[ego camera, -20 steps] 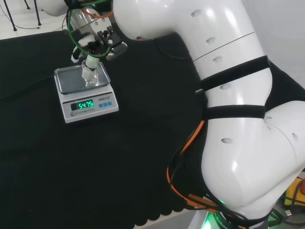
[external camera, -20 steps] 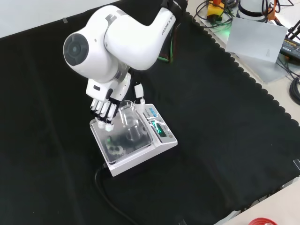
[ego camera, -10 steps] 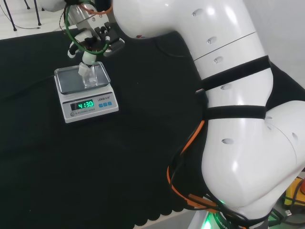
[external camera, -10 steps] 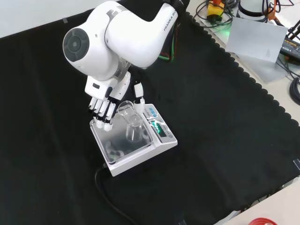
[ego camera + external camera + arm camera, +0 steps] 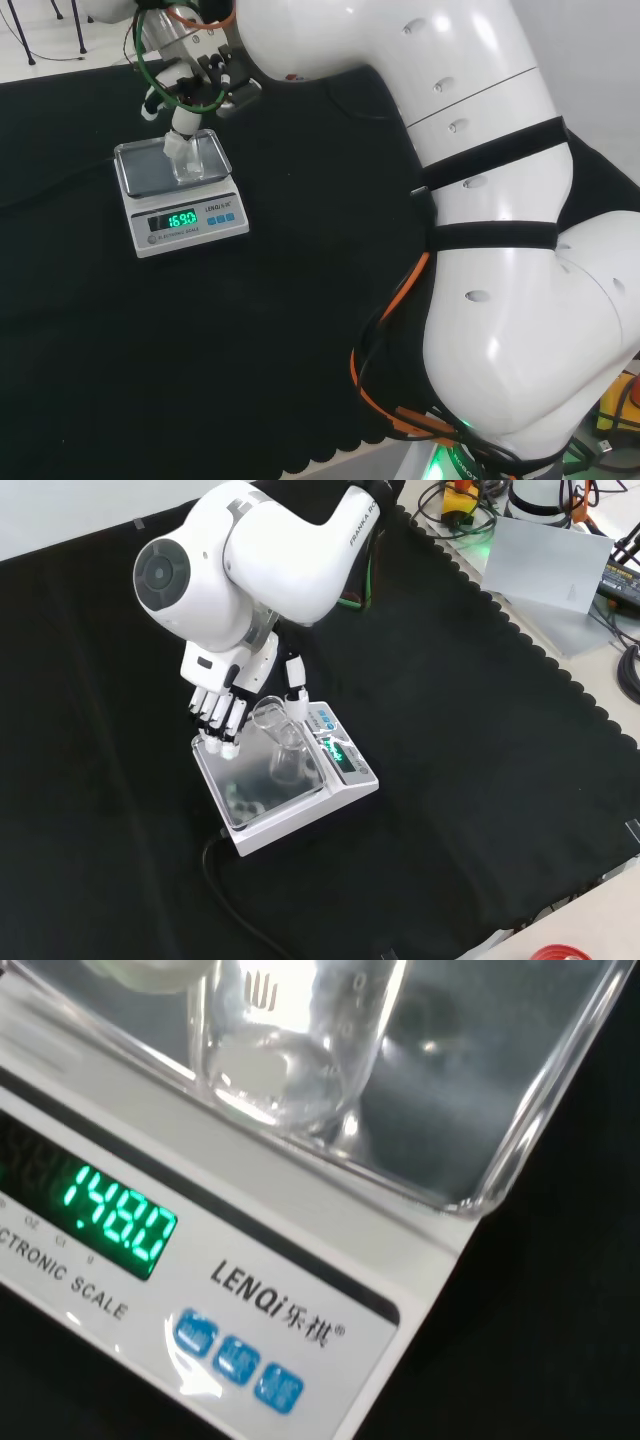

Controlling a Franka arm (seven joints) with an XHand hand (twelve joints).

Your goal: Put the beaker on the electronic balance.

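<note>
A small clear glass beaker [image 5: 281, 752] stands on the steel pan of the electronic balance [image 5: 250, 805], leaning a little towards the hand. The hand [image 5: 224, 685] hovers just over the pan's far side. Its fingers [image 5: 222, 723] hang nearly straight beside the beaker with a gap between. The thumb [image 5: 295, 678] points down close to the beaker's rim; whether it touches is unclear. From the head view, the hand [image 5: 190, 78] is above the beaker [image 5: 183, 160] on the balance [image 5: 185, 225]. The wrist view has the beaker [image 5: 285, 1050] on the pan and the lit green display [image 5: 115, 1225].
The balance's black cable [image 5: 232, 895] runs off over the cloth towards the front edge. The arm's white links [image 5: 480, 200] take up the right of the head view. Boxes and cables [image 5: 560, 570] lie beyond the cloth's scalloped edge.
The hand has risen a little off the pan since a second ago. The beaker stays on the pan, now leaning more. The display's reading has dropped.
</note>
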